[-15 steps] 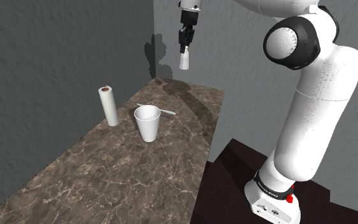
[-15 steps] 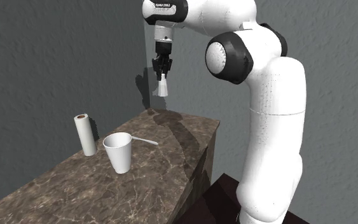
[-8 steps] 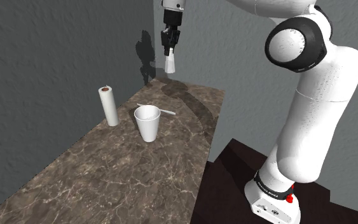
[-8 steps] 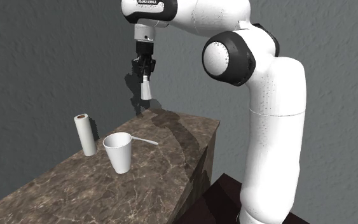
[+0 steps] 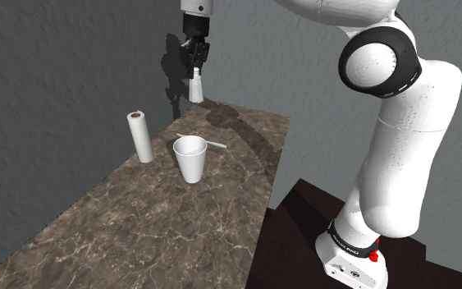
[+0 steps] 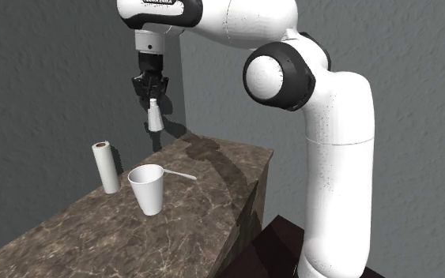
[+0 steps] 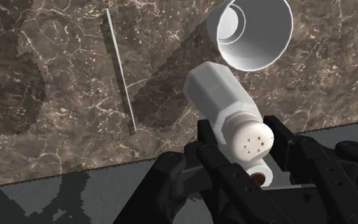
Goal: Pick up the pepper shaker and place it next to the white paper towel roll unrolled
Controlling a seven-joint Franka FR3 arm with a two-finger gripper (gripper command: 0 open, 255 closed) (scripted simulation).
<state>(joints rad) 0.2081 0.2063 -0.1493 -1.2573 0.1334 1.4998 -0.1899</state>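
Note:
High over the far end of the marble counter (image 5: 155,222), my gripper (image 5: 194,72) is shut on a white pepper shaker (image 5: 196,89), which hangs below the fingers. In the second exterior view the gripper (image 6: 152,99) and the shaker (image 6: 156,118) hang above and behind the white paper towel roll (image 6: 106,167). That roll (image 5: 141,137) stands upright near the counter's left edge in the shoulder view. The wrist view has both black fingers (image 7: 203,143) clasping the shaker (image 7: 222,102) just below its perforated cap. The roll's top (image 7: 259,177) peeks out beside the cap.
A white cup (image 5: 190,158) stands on the counter to the right of the roll, with a thin white rod (image 5: 212,144) lying behind it. Grey walls meet in a corner behind the counter's far end. The dark stand (image 5: 319,230) sits at the lower right.
The arm has swung toward the shoulder view's left, carrying the shaker from above the counter's far end to a spot nearer the roll. The grip has stayed shut.

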